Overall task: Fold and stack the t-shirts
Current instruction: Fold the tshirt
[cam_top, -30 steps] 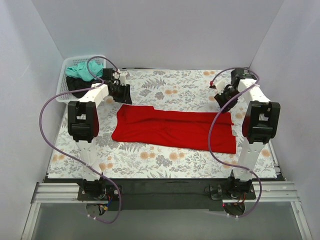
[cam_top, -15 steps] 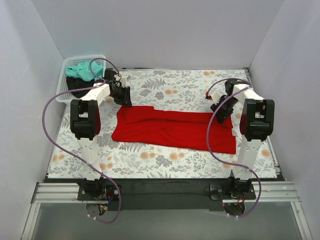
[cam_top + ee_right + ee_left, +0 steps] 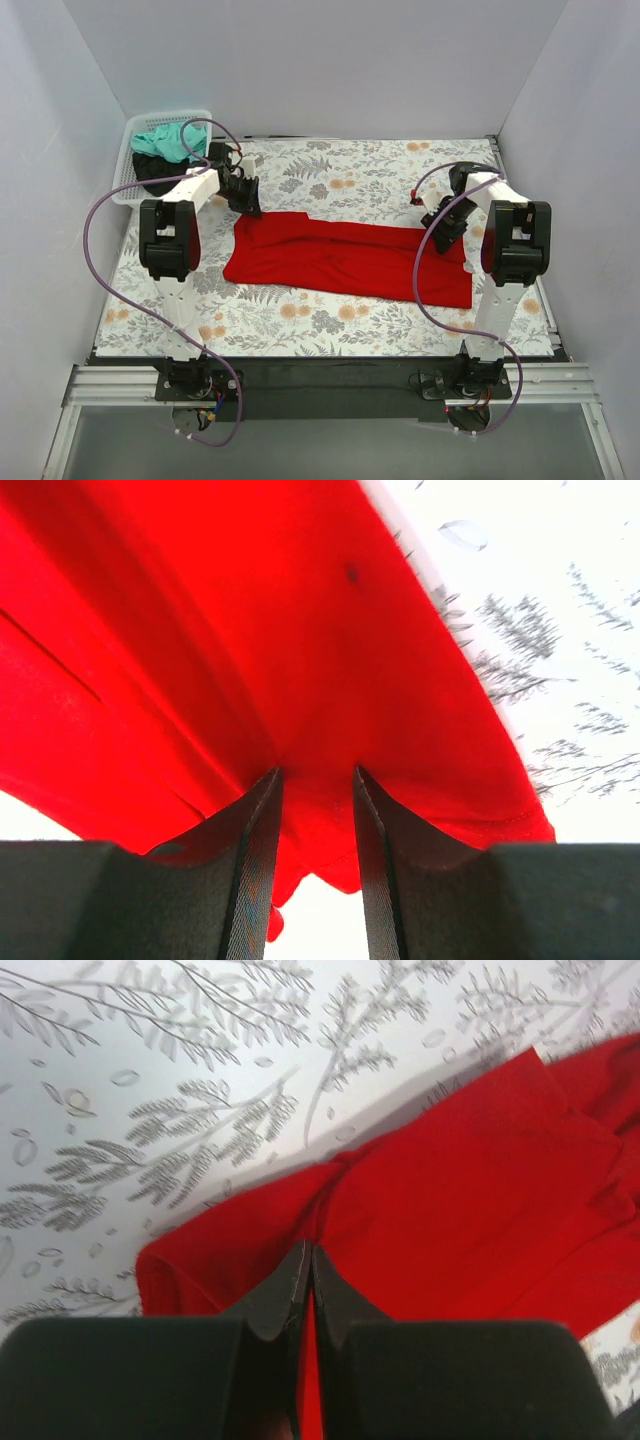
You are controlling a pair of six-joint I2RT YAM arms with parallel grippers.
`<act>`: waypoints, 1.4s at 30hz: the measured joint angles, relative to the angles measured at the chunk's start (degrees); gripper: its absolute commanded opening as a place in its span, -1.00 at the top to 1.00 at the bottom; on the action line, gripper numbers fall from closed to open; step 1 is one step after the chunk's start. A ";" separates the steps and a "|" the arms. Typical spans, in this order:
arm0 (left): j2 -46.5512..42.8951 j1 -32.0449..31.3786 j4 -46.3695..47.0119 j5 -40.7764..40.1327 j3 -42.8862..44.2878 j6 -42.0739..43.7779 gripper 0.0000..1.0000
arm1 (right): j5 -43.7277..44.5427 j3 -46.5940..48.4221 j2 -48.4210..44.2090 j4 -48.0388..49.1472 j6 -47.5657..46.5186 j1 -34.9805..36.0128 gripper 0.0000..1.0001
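- The red t-shirt (image 3: 345, 258) lies flat as a long band. Its long axis runs from the left gripper (image 3: 248, 205) across to the right gripper (image 3: 440, 230).
- Bare floral cloth (image 3: 340, 175) lies open beyond both grippers and on the near side of the shirt's front edge.
- The left gripper is closed, pinching a small ridge of red fabric at the shirt's far left corner.
- The right gripper's fingers (image 3: 255, 820) stand narrowly apart, straddling and touching the red cloth at the shirt's far right end.
- Behind the left gripper, the white basket (image 3: 122, 185) holds the teal tee (image 3: 160, 140) and the black tee (image 3: 155, 172).
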 measured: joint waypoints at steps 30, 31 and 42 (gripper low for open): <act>-37.97 -0.02 -6.01 2.58 -42.99 40.57 0.40 | 4.31 -3.15 -2.27 -0.33 -2.93 -0.33 0.17; -37.97 -0.02 -6.23 2.71 -42.42 40.70 0.40 | 4.31 -3.15 -2.43 -0.35 -2.95 -0.33 0.17; -30.86 -0.37 0.98 4.00 -29.64 21.92 0.43 | 2.14 0.07 -4.02 -2.12 -0.98 -0.15 0.21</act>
